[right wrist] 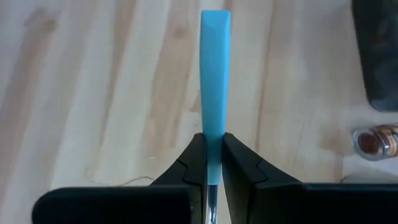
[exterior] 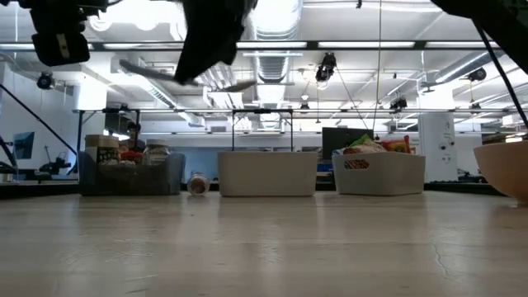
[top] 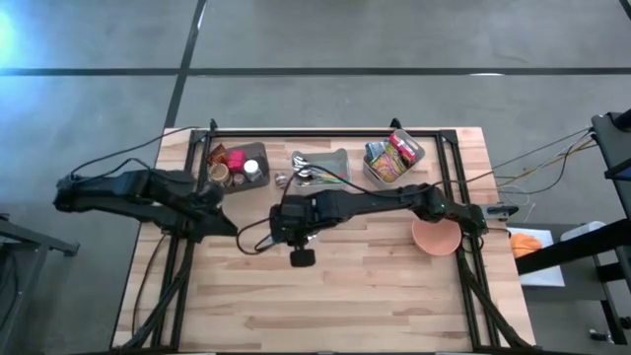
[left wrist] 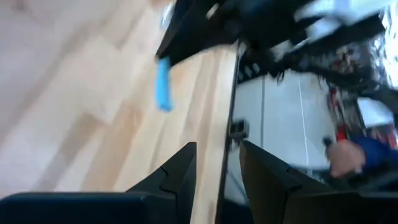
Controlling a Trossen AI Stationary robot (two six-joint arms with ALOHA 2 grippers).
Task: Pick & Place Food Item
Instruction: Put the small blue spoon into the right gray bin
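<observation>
- Closest thing first: in the right wrist view the right gripper (right wrist: 213, 163) is pinched tight on a thin utensil with a light blue handle (right wrist: 215, 68). The handle sticks straight out past the fingertips over bare wood. You only get this clean look from the wrist cam.
- Same wrist view also catches a small glass jar (right wrist: 372, 140) lying on the table off to one side, plus the corner of a dark grey bin.
- From overhead, the right gripper (top: 292, 229) hangs over the middle of the wooden table (top: 325, 286), with the arm reaching in from the right edge. The blue handle can't be made out from up there.
- The left gripper (top: 225, 223) sits near the table's left side, just beside the right one. The left wrist view shows its fingers (left wrist: 177, 174) a bit apart with nothing between them, and the blue handle (left wrist: 163, 84) shows there too, poking out below the other arm.
- A pink bowl (top: 435, 236) sits at the right edge of the table, partly under the right arm. The low view only catches its rim at the far right.
- Along the back edge, three bins: a left bin (top: 237, 163) with jars and packets, a middle bin (top: 320, 166) with metal cutlery, and a right bin (top: 393, 159) stuffed with snack packets. That's where the food is, as far as I can tell.
- The low view shows the small jar (exterior: 196, 184) on its side between the left and middle bins.
- The left wrist view also shows a person in a blue sleeve (left wrist: 364, 155) past the table edge.
</observation>
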